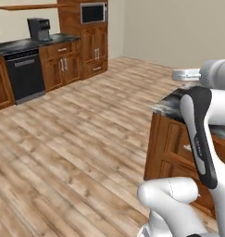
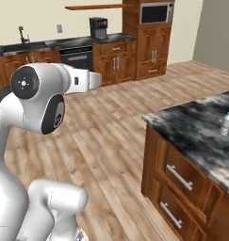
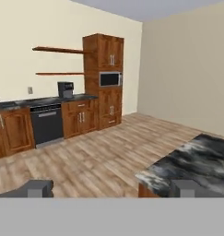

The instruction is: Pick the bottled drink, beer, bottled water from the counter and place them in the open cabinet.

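The bottled water [image 2: 225, 124], clear with a pale label, stands upright on the marbled counter [image 2: 191, 126] at the right. That counter's corner also shows at the right of the left base view [image 1: 165, 106] and low right in the hand view [image 3: 196, 159]. My gripper [image 3: 112, 189] is open, its two dark fingertips [image 3: 37, 188] far apart with nothing between them. It points across the room, above and short of the counter corner. The bottled drink, the beer and the open cabinet are out of view.
The counter's wooden base has two drawers with grey handles [image 2: 178, 176]. A wide wooden floor [image 2: 116, 122] lies between me and the far wall. Along that wall stand a black dishwasher [image 3: 46, 124], a coffee machine [image 3: 65, 89] and a tall cabinet with a microwave [image 3: 109, 79].
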